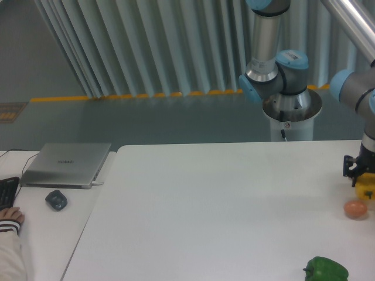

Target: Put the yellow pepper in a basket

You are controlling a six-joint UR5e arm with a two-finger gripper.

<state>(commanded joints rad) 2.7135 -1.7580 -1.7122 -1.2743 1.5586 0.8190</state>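
the black two-finger hand (358, 173) sits at the far right edge of view, partly cut off by the frame, pointing down with the small, glossy bright-yellow bell pepper (366, 192) directly under it; the fingers look closed down on the top of the pepper, though so little of them shows that i cannot tell for sure whether they truly have hold of it. the pepper is itself half out of view, low over the white tabletop (222, 211), and whether it touches the surface cannot be made out. just below and a little left of it lies a smooth orange-brown egg-shaped ball (354, 209), resting on the tabletop close beside the pepper. further toward the front edge, well apart from both, is a dark green bell pepper (326, 270) with a lumpy glossy skin. above the hand the grey arm with pale blue joint caps (351, 88) rises out of view, and its round metal base (290, 108) stands behind the tabletop in front of a wall of grey vertical slats. far off to the left, on a separate lower white desk, a closed silver laptop (67, 164) lies flat, with a dark grey computer mouse (56, 200) in front of it, the corner of a black keyboard (7, 192) at the edge, and a person's hand in a striped cuff (10, 218) resting beside it.
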